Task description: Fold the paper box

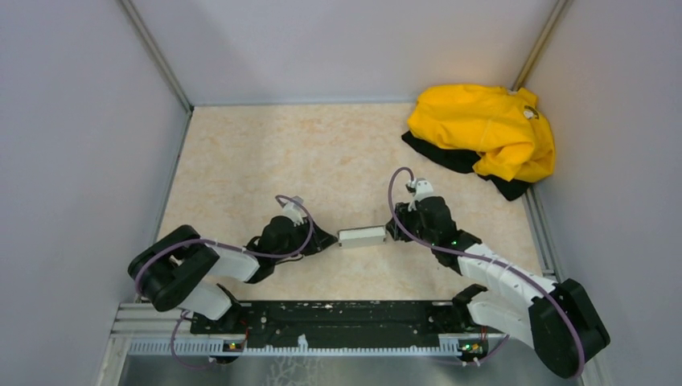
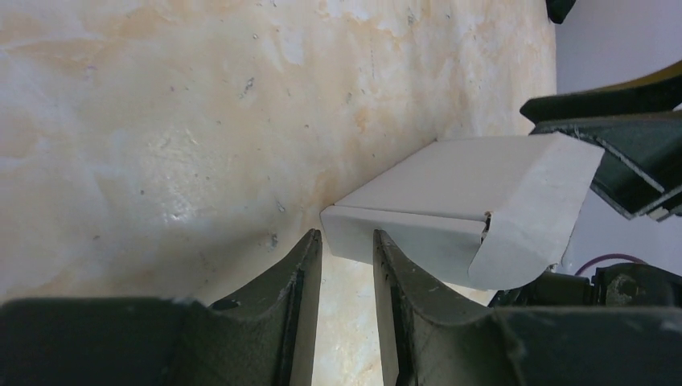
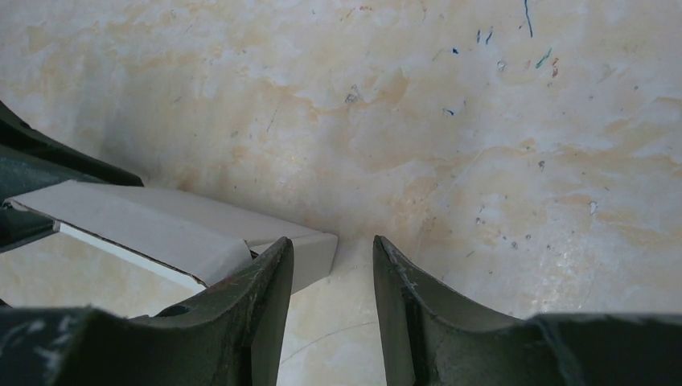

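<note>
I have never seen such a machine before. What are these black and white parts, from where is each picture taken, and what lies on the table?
The machine is two robot arms bolted at the near edge of a beige table. One picture looks down from above. The other two come from a small camera on each wrist, so the dark prongs at their bottom edge are that arm's own fingers.

Between the arms lies the paper box, small, pale and folded. The left gripper and the right gripper are both open. Each meets one end of the box, and a box corner lies between the fingers. Neither is lifting it.

A yellow garment lies in the far right corner.
</note>
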Motion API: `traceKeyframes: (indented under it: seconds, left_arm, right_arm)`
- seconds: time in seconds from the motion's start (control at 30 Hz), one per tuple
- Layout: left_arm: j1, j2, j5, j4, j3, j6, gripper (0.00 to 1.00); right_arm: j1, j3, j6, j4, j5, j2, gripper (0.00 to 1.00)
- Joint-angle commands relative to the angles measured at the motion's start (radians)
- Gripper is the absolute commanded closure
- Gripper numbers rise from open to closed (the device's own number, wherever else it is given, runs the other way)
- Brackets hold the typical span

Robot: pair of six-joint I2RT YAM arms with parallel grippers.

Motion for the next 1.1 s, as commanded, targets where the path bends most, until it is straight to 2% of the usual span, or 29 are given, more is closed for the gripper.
traceKeyframes:
  seconds: [0.0,0.3,0.53,0.7,0.77,0.87,0.93,1.07]
  left_arm:
    - [0.03,0.025,0.041,0.074,0.033,0.01,0.64]
    - [0.116,0.055,0.117,0.075,0.052,0.037,0.65]
    - [0.171,0.064,0.175,0.046,0.078,0.072,0.64]
    - [0.23,0.031,0.209,0.006,0.076,0.095,0.61]
    - [0.261,-0.005,0.223,-0.028,0.072,0.111,0.58]
    - [0.3,-0.067,0.233,-0.119,0.092,0.152,0.49]
    - [0.327,-0.099,0.243,-0.184,0.113,0.179,0.43]
    - [0.374,-0.149,0.293,-0.25,0.136,0.206,0.33]
  right_arm:
    - [0.063,0.006,0.042,-0.036,-0.002,-0.043,0.58]
    - [0.108,0.002,0.08,-0.161,0.026,-0.111,0.59]
    - [0.108,0.067,0.063,-0.318,0.209,-0.12,0.56]
    - [0.108,0.175,0.023,-0.414,0.317,-0.215,0.51]
    - [0.108,0.22,-0.033,-0.437,0.284,-0.268,0.5]
    - [0.109,0.279,-0.108,-0.46,0.141,-0.321,0.46]
    - [0.109,0.319,-0.132,-0.486,0.02,-0.299,0.45]
    - [0.125,0.391,-0.219,-0.57,-0.092,-0.187,0.43]
